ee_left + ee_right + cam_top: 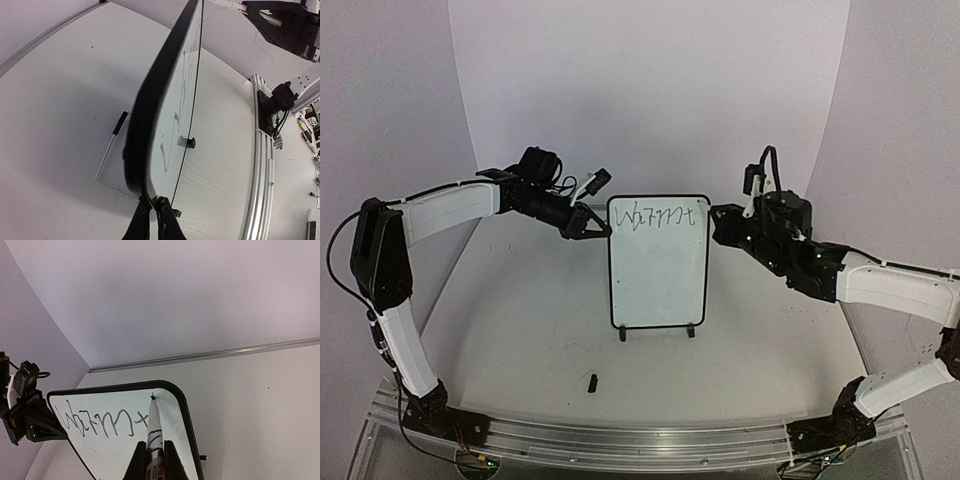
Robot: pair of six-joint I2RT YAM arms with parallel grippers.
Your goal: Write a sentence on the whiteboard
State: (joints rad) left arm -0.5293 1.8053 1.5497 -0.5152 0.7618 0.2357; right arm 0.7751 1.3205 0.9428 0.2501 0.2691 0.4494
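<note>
A: Right, where is the whiteboard (658,290) at this moment?

B: Dead centre of the table (520,320), standing upright in portrait on its two black feet (623,335), with an arm on either side.

A: And the left gripper (598,230)?

B: It's up at the board's left edge, near the top corner. In the left wrist view the jaws are pinched tight on the black frame, so it has the board clamped by its rim.

A: Over to the right gripper (155,447), then.

B: Closed hard around a marker (153,422), a white barrel with dark bands, sticking straight out between the jaws. The tip is right at the glossy surface, close under the frame at the upper right corner. It looks like it's touching, though I can't swear to it.

A: Any writing?

B: Yes, there's lettering (663,215) in one thin dark line across the top strip of the board, running from the left corner to just beside the marker tip. It's loopy and I can't read it cleanly. It starts with something like a W.

A: Anything else down there?

B: A small dark piece (592,381) lies on the table in front of the board, left of its feet and well apart from both grippers. It's too small to say what it is.
</note>
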